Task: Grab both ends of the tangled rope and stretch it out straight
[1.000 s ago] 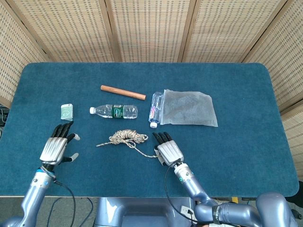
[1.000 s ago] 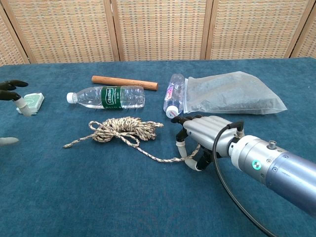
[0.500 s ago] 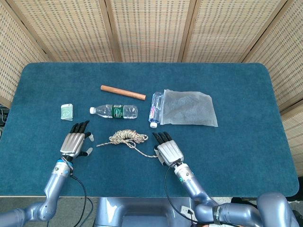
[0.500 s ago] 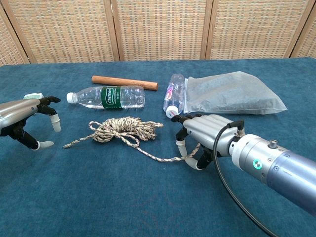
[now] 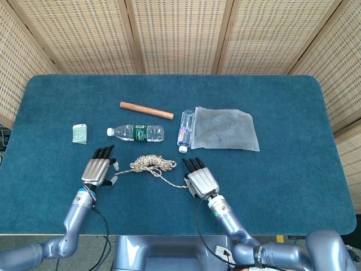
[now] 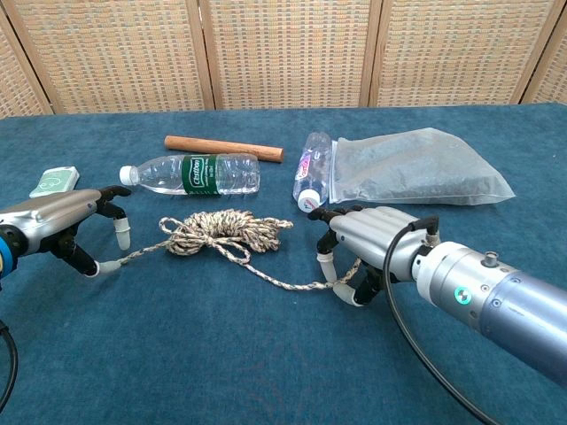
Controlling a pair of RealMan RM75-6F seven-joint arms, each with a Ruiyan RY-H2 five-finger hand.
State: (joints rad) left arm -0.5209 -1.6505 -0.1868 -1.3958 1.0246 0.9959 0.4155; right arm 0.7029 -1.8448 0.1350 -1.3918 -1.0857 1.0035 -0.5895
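Both arms are glossy blue-grey tubes. The left hand [image 6: 62, 221] and right hand [image 6: 363, 243] have brushed silver backs, black fingers and pale whitish fingertips [image 6: 123, 239]. A thin black cable [image 6: 403, 341] loops off the right wrist, where a small green light glows.

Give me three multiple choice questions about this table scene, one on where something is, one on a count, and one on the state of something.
1. Where does the wooden stick lie?
A. Beyond the green-label bottle
B. Under the plastic bag
C. Beside the right robot hand

2. How many bottles lie on the table?
A. One
B. Two
C. Three

3. What state is the rope in?
A. Stretched straight
B. Bunched in a tangle with both ends trailing out
C. Lifted off the table

Answers:
1. A, it lies farther from the robot than that bottle.
2. B, the green-label one and the small bottle beside the bag.
3. B, the coil sits mid-table, an end reaching toward each robot hand, the left robot hand too.
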